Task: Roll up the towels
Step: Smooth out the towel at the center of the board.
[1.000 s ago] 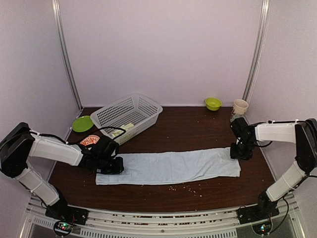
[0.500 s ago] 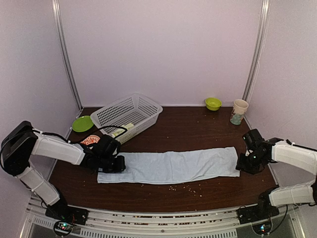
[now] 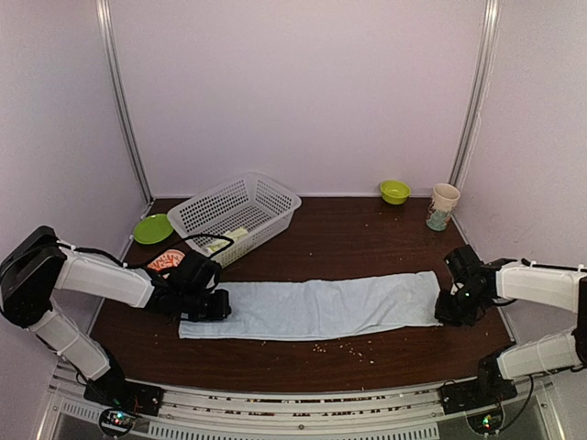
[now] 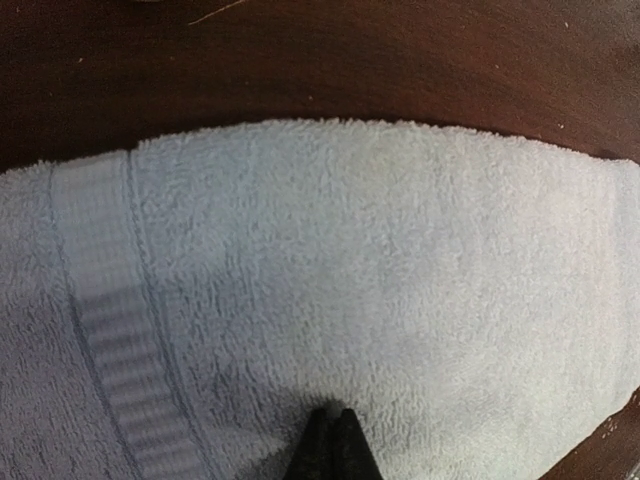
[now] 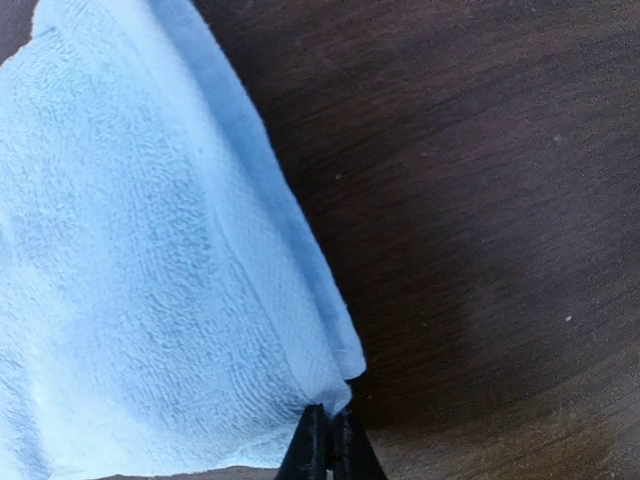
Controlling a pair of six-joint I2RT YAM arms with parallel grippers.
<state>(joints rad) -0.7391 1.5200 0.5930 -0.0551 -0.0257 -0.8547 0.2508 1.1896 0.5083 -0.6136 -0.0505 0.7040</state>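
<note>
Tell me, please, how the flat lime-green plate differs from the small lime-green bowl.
The flat lime-green plate is shallow and looks wider; the small lime-green bowl is deeper, with raised sides. The plate lies at the left, beside the white plastic mesh basket; the bowl sits at the back right, near the paper cup. Both are round and lime green.

Lab booth: plain walls, aluminium rails
</note>
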